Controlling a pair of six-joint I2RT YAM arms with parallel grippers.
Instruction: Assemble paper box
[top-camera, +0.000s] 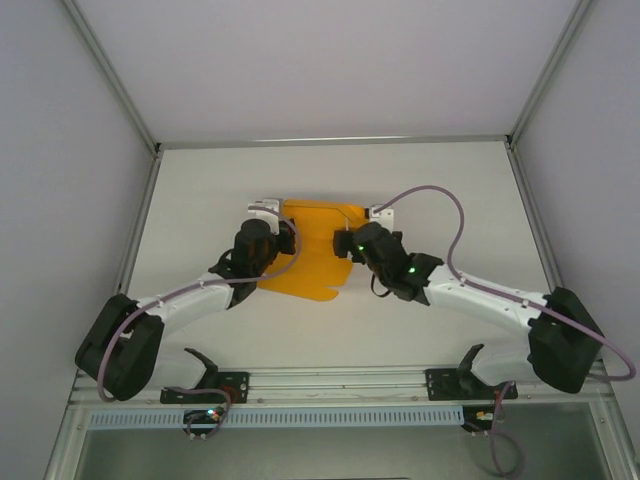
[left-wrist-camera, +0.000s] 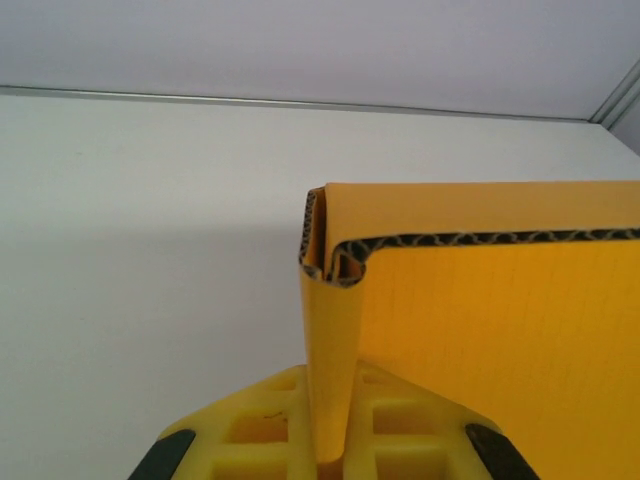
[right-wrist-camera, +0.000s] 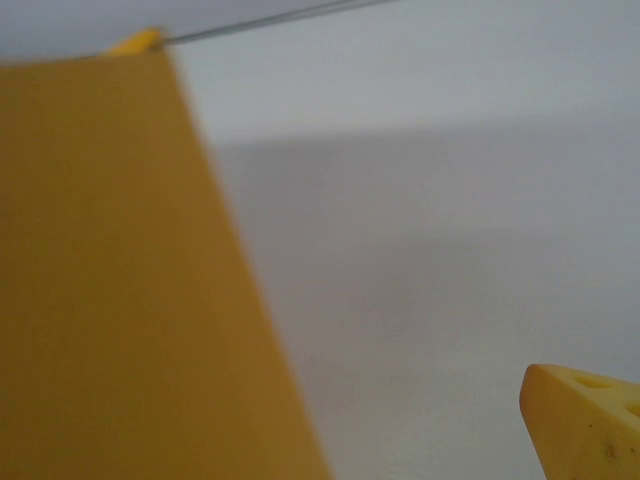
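The paper box (top-camera: 315, 258) is a bright orange-yellow corrugated card, partly folded, in the middle of the table between both arms. In the left wrist view a folded side flap of the paper box (left-wrist-camera: 335, 330) stands upright. My left gripper (left-wrist-camera: 335, 445) is shut on that flap, its yellow fingers (left-wrist-camera: 260, 425) pressed to both sides. From above, the left gripper (top-camera: 283, 237) sits at the card's left edge and my right gripper (top-camera: 340, 243) at its right edge. In the right wrist view the card (right-wrist-camera: 100, 280) is blurred and close on the left. One yellow finger (right-wrist-camera: 585, 420) stands far from it; the other is hidden.
The white table (top-camera: 200, 190) is walled in by grey panels and metal frame posts (top-camera: 110, 80). A metal rail (top-camera: 330, 380) carries the arm bases at the near edge. A purple cable (top-camera: 445, 200) loops above the right arm.
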